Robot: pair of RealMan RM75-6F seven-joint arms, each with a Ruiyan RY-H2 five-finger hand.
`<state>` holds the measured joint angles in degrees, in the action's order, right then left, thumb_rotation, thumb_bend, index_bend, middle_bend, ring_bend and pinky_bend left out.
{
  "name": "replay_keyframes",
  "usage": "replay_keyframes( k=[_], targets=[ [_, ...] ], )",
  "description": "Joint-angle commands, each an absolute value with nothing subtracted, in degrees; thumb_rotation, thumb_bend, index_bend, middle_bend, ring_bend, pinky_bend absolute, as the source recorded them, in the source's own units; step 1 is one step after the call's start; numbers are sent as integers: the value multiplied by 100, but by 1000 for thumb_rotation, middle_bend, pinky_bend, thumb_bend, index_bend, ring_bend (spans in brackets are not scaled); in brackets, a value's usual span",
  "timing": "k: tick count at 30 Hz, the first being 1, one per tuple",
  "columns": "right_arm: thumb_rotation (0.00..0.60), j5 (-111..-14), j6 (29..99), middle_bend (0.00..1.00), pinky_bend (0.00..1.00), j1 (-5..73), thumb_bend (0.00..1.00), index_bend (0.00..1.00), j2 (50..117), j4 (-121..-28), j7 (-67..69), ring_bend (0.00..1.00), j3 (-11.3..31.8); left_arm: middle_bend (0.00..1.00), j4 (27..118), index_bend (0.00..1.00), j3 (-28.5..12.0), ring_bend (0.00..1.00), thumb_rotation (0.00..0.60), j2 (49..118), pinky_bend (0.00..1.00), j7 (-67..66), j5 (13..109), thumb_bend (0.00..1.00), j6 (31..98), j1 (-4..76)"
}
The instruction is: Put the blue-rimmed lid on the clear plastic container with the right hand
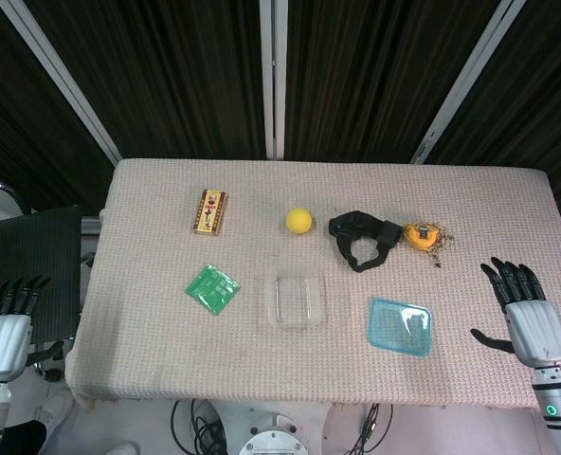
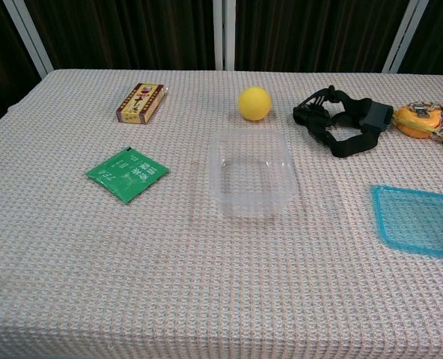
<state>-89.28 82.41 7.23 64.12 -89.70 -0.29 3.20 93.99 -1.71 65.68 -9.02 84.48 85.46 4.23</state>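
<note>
The clear plastic container (image 1: 295,298) (image 2: 251,172) stands open and empty near the table's middle front. The blue-rimmed lid (image 1: 400,326) (image 2: 421,220) lies flat on the cloth to its right, apart from it. My right hand (image 1: 522,308) hovers at the table's right edge, fingers spread and empty, a short way right of the lid. My left hand (image 1: 6,318) hangs off the table's left side, fingers apart, holding nothing. Neither hand shows in the chest view.
A green sachet (image 1: 212,288) (image 2: 127,173) lies left of the container. Behind are a small printed box (image 1: 210,210) (image 2: 142,102), a yellow ball (image 1: 299,221) (image 2: 254,103), a black strap device (image 1: 362,237) (image 2: 343,123) and an orange object (image 1: 422,235) (image 2: 419,120).
</note>
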Motion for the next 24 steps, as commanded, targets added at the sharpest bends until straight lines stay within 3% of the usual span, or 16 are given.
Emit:
replay_keyframes(
  k=[1, 13, 18, 20, 22, 24],
  targets=[
    [600, -8949, 8148, 19, 0, 810, 1, 0, 6420, -9004, -66, 0, 342, 63, 9233, 84, -186, 0, 600, 6706, 0, -888, 8515, 0, 8646, 404],
    [600, -9184, 7979, 21, 0, 1029, 2, 0, 6527, -8991, -55, 0, 274, 63, 9262, 84, -186, 0, 600, 6766, 0, -1061, 8617, 0, 8777, 369],
    [600, -9508, 7442, 44, 0, 1476, 13, 0, 6650, -9106, 40, 0, 202, 63, 9270, 85, -173, 0, 600, 6786, 0, -1054, 8686, 0, 8785, 379],
    [600, -9612, 7154, 75, 0, 1736, 96, 0, 6723, -9224, 111, 0, 226, 63, 9270, 85, -171, 0, 600, 6793, 0, -1045, 8706, 0, 8792, 381],
    [600, -9690, 6730, 113, 0, 2107, 293, 0, 6824, -9406, 278, 0, 287, 63, 9262, 84, -168, 0, 600, 6798, 0, -1034, 8725, 0, 8792, 384],
    [600, -9674, 6227, 126, 0, 2532, 416, 0, 6960, -9540, 361, 0, 409, 63, 9252, 84, -170, 0, 600, 6804, 0, -1022, 8736, 0, 8794, 387]
  ],
)
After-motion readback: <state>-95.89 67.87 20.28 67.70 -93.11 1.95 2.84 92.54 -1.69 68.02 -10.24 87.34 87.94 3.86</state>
